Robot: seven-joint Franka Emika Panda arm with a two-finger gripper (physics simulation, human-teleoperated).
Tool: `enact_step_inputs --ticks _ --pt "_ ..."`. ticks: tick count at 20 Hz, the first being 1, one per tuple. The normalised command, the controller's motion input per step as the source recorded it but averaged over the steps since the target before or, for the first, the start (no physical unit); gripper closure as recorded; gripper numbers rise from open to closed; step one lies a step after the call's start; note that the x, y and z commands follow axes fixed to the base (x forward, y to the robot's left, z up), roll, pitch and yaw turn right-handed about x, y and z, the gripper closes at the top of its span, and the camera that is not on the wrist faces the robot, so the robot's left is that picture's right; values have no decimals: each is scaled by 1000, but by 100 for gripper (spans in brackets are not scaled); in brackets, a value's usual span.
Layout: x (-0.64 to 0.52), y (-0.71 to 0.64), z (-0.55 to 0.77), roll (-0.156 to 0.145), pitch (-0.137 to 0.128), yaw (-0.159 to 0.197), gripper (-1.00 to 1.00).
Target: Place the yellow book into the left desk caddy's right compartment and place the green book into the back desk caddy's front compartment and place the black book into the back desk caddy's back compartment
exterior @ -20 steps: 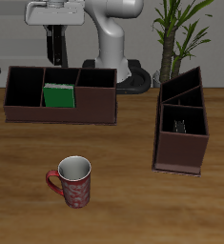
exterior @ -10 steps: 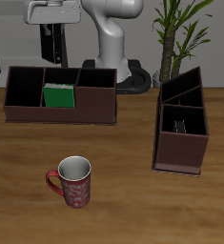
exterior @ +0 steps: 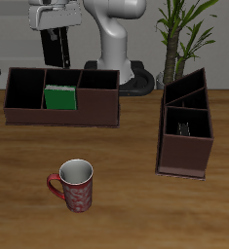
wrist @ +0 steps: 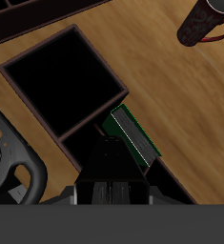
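Now the tool (exterior: 56, 37) hangs above the back desk caddy (exterior: 62, 109).

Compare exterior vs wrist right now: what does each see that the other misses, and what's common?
Exterior only: the right desk caddy seen end on, the plant, the robot's base, and the gripper hanging high above the back desk caddy. Wrist only: a close look straight down into that caddy's pockets, with the black book apparently in its grasp. Both: the green book in the front compartment and the red mug.
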Motion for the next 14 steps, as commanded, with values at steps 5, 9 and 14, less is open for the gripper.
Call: enact_step_inputs --ticks 5,9,14 --pt "-23 4 -127 -5 32 131 100" --pt "1 57 -216 37 30 247 100" --pt "-25 -142 13 13 14 196 100"
